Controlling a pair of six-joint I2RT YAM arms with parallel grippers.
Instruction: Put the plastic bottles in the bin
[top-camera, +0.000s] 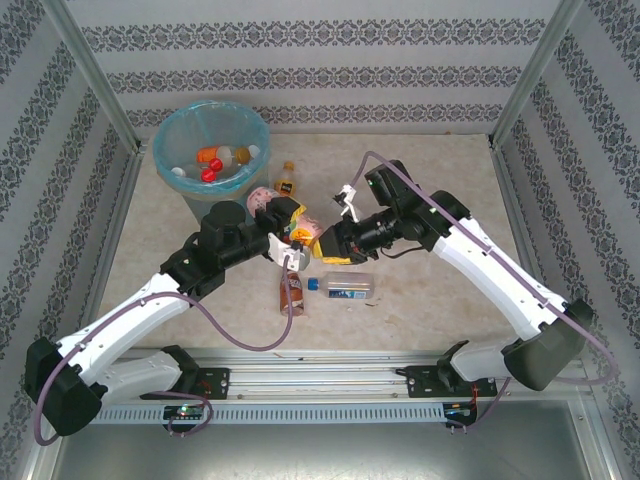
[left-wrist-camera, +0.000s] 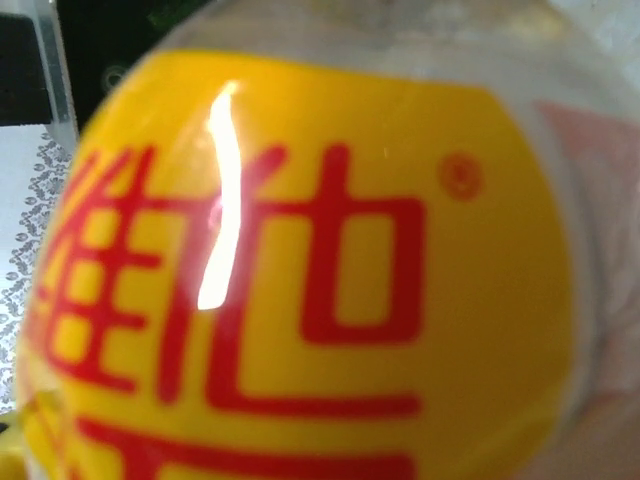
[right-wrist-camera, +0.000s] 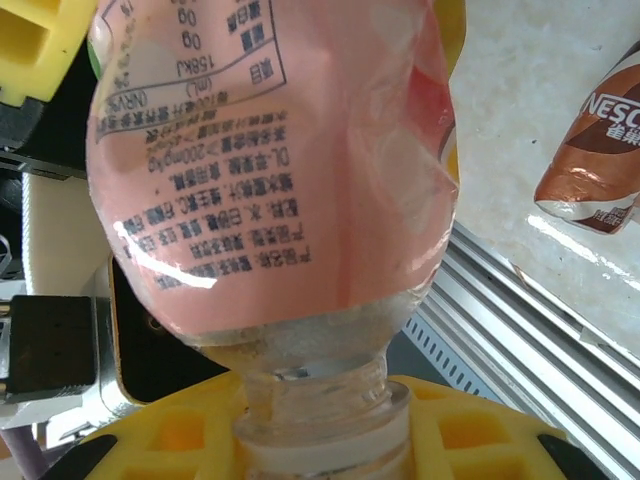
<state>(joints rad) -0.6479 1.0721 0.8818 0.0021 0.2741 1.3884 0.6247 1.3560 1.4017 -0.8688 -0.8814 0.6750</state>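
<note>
A plastic bottle (top-camera: 312, 232) with a label pink on one side and yellow on the other hangs between my two grippers above the table's middle. My right gripper (right-wrist-camera: 320, 440) is shut on its clear neck, the pink body (right-wrist-camera: 270, 170) rising in front of the camera. My left gripper (top-camera: 292, 240) is right against the bottle from the left. Its yellow label with red characters (left-wrist-camera: 300, 280) blocks the left wrist view, hiding the fingers. The bin (top-camera: 165, 165), lined in light blue, stands at the back left with several bottles (top-camera: 212, 160) inside.
On the table lie a brown-labelled bottle (top-camera: 293, 291) (right-wrist-camera: 595, 150), a clear bottle with a blue cap (top-camera: 348, 288), an orange-capped bottle (top-camera: 287, 180) and a pink one (top-camera: 262, 198) beside the bin. A metal rail (top-camera: 320, 385) (right-wrist-camera: 520, 320) runs along the near edge.
</note>
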